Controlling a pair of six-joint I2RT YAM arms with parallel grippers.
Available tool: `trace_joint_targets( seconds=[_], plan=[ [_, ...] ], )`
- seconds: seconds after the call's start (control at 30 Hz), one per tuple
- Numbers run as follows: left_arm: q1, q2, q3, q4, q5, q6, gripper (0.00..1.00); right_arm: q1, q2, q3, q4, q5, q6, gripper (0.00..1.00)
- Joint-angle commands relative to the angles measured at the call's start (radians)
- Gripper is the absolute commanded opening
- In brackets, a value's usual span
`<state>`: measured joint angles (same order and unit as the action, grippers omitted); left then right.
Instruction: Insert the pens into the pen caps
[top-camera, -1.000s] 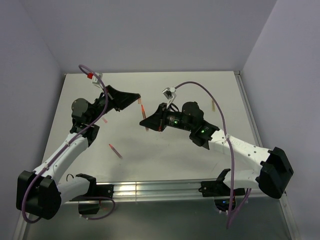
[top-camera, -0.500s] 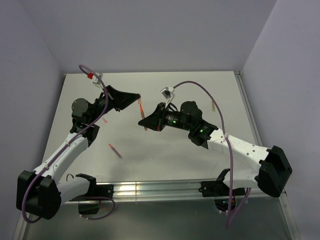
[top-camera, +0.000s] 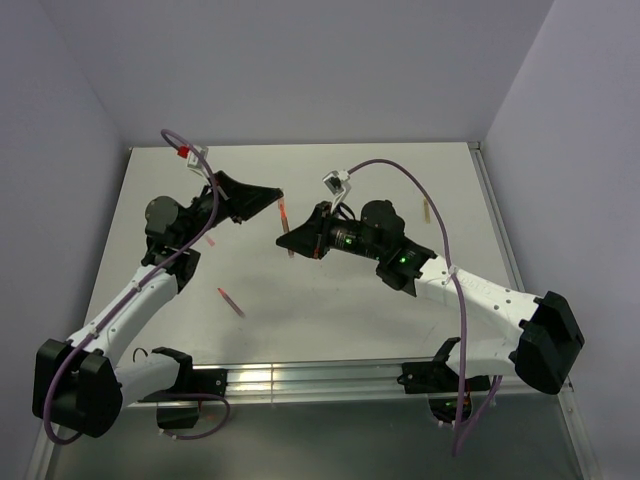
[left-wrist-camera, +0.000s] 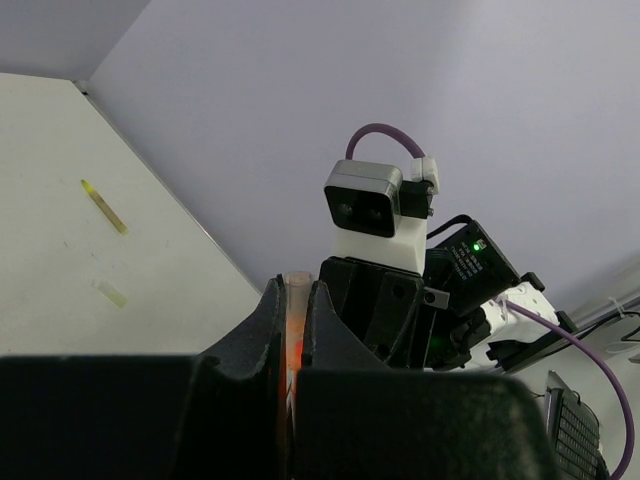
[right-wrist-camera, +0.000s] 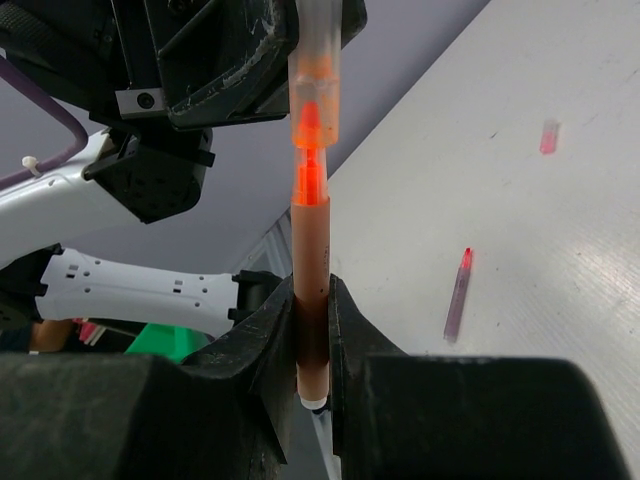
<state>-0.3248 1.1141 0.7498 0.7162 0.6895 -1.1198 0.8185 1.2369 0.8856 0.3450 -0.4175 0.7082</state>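
— What is shown from above, and what has changed?

— A pale orange-pink cap (top-camera: 283, 211) is seen clamped at the tip of the left gripper (top-camera: 277, 196), lifted over the far middle of the table (top-camera: 350, 310). The right gripper (top-camera: 289, 240) is drawn up just beneath it; what it carries is seen there as a thin orange-red stick. Compared with a second ago, the right gripper has been moved slightly up and toward the cap, while the left arm is hardly altered. A loose red pen (top-camera: 231, 301) is left lying well apart, nearer the bases.

— And from the left wrist?

— The cap is seen squeezed between the closed fingers (left-wrist-camera: 262, 330), only its end protruding toward the other arm's wrist camera (left-wrist-camera: 365, 205). An olive-yellow pen (left-wrist-camera: 104, 206) and a pale stub (left-wrist-camera: 112, 293) lie on the table beyond.

— From the right wrist?

— A red pen (right-wrist-camera: 309, 250) is gripped around its lower barrel and held upright, its tip already entered into the translucent cap's mouth but not seated.

— How are they judged to handle?

— Both parts are judged light, stiff and smooth, so they are liable to be pushed back through the pads when pressed. The barrel is best taken near its middle and the cap by its far end, so that one straight axis is kept.
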Motion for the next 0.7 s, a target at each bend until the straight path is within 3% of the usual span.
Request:
trace_joint_targets(
  seconds=[0.0,0.67],
  plan=[
    [-0.006,0.009,-0.01,0.063,0.025,-0.001,0.0,0.007,0.001,0.058,0.019,0.031,-0.023,0.0],
    [-0.059,-0.003,-0.015,0.052,0.019,0.018,0.0,0.007,0.013,0.085,0.025,0.144,-0.015,0.0]
  ],
)
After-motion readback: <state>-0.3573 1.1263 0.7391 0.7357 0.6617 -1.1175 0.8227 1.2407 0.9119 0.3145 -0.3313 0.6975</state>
